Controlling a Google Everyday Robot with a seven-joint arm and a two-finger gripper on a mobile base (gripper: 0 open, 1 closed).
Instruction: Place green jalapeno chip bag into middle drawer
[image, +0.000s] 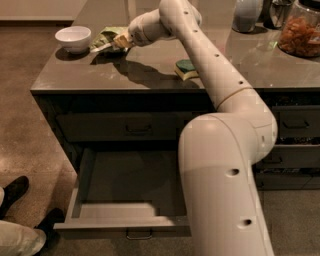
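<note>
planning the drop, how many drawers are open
1: the middle drawer, pulled out below the counter; the arm may hide others. Claw is at the green jalapeno chip bag.

1 bowl, 1 sponge, 1 open drwr, 1 chip bag w/ tool

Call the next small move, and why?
Probably lift the bag straight up, if the grip holds: the tool is at it on the counter, beside the bowl, and the drawer below already stands open.
</note>
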